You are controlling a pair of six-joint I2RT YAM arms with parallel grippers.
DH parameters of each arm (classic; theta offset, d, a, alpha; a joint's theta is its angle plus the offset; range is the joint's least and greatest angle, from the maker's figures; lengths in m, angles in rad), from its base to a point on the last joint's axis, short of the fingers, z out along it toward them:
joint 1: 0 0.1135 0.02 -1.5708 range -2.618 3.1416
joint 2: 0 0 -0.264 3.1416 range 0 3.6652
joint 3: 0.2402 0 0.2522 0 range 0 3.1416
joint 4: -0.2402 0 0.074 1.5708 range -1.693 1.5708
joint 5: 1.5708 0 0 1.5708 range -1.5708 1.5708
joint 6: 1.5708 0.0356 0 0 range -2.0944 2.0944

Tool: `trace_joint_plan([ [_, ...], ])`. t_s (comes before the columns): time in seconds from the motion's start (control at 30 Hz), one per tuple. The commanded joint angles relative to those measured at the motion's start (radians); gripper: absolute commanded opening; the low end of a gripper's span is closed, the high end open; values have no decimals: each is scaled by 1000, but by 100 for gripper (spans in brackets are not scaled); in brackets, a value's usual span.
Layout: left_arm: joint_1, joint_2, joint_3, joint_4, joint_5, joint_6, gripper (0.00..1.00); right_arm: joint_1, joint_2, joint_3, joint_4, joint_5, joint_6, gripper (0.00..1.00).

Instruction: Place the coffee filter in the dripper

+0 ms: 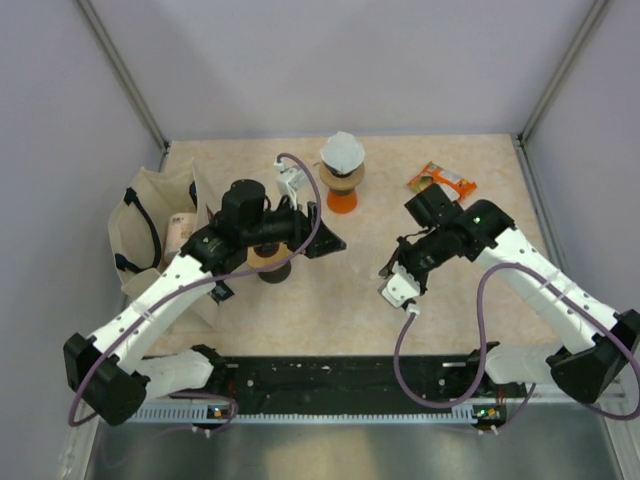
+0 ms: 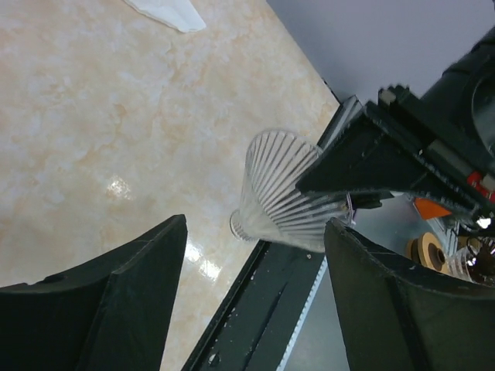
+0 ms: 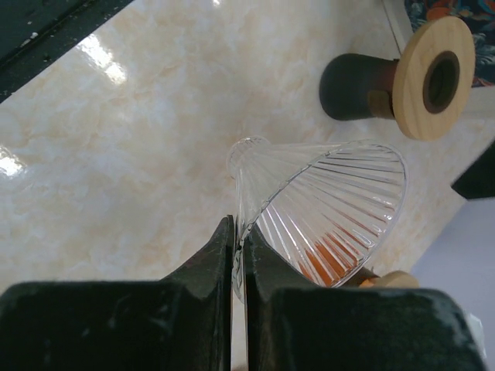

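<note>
The clear ribbed glass dripper (image 3: 325,201) hangs on its side above the table. My right gripper (image 3: 238,228) is shut on its rim; in the top view this gripper (image 1: 388,268) is at table centre-right. My left gripper (image 2: 255,224) is open and empty, its jaws wide apart. It faces the dripper (image 2: 282,189) from a short distance, and in the top view it (image 1: 330,240) is just left of centre. The white paper coffee filter (image 1: 343,152) sits on a brown and orange piece (image 1: 342,190) at the back centre, away from both grippers.
A dark base with a wooden ring (image 3: 402,73) (image 1: 268,262) stands under the left arm. A cloth tote bag (image 1: 150,225) with items stands at the left. An orange snack packet (image 1: 441,181) lies at the back right. A black rail (image 1: 350,380) runs along the near edge.
</note>
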Motion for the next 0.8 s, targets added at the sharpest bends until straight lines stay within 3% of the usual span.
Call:
trace_joint_plan([
  [0.0,-2,102,124,-93,-24,-55,70,68,27,68,-61,43,-46,0],
  [0.43,-90,296,336,-372,-126,-51,53,142,69,106,0,181,15,0],
  [0.5,-108,330,377,-438,-169,-38,42,151,77,112,6,201,25,0],
  [0.6,-125,365,416,-486,-195,-22,35,153,80,115,17,216,26,0],
  [0.7,-136,383,433,-495,-197,-18,15,153,81,115,23,225,37,0],
  [0.77,-146,387,442,-501,-202,-10,9,153,80,117,35,239,54,0],
])
